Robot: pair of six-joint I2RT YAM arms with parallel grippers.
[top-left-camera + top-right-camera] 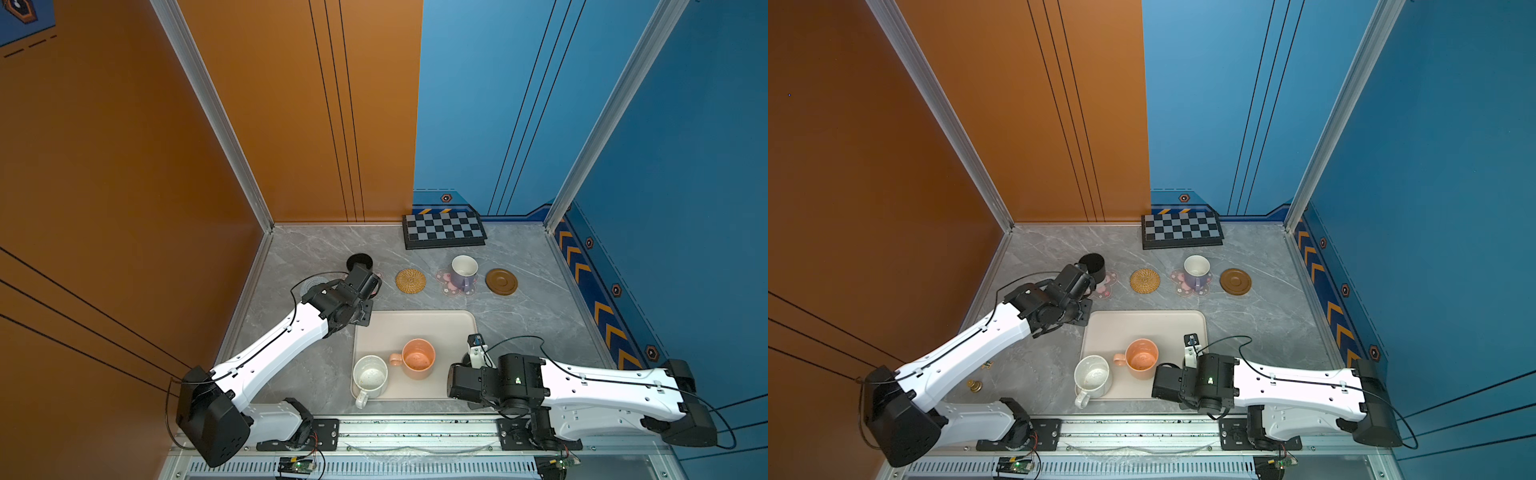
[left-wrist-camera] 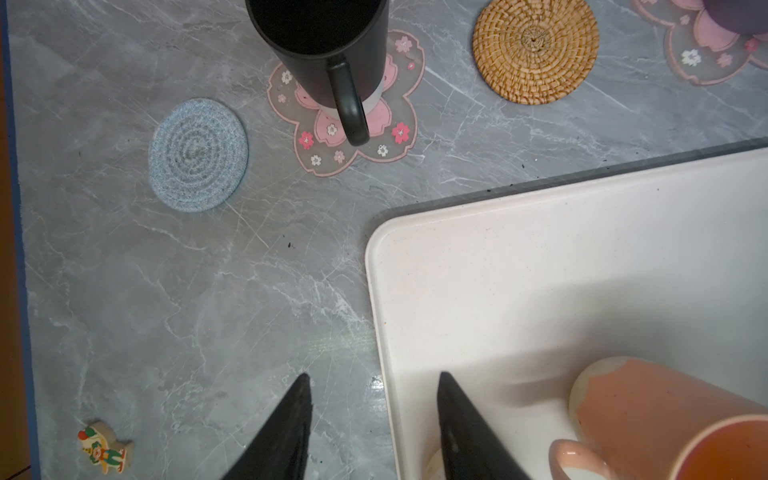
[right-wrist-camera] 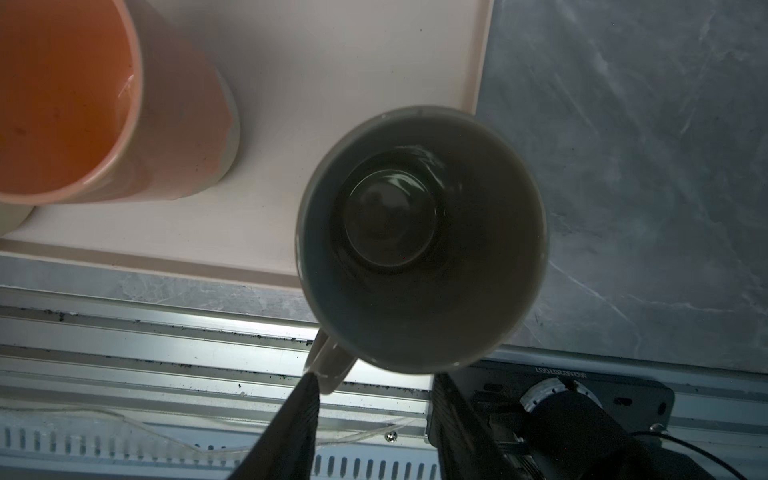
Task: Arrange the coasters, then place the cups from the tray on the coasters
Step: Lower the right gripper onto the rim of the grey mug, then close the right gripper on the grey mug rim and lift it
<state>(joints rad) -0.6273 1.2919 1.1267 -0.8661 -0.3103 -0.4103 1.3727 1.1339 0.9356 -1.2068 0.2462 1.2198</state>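
The right gripper, jaws spread and empty, hangs by the handle of the grey ceramic mug on the cream rectangular tray, seemingly to grasp it.

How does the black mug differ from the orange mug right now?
The black mug is black inside; the orange mug is orange inside. The black mug stands on a pink flower coaster; the orange mug stands on the tray. Both are upright and have a handle.

black cup on pink coaster | left gripper parted, apparently empty
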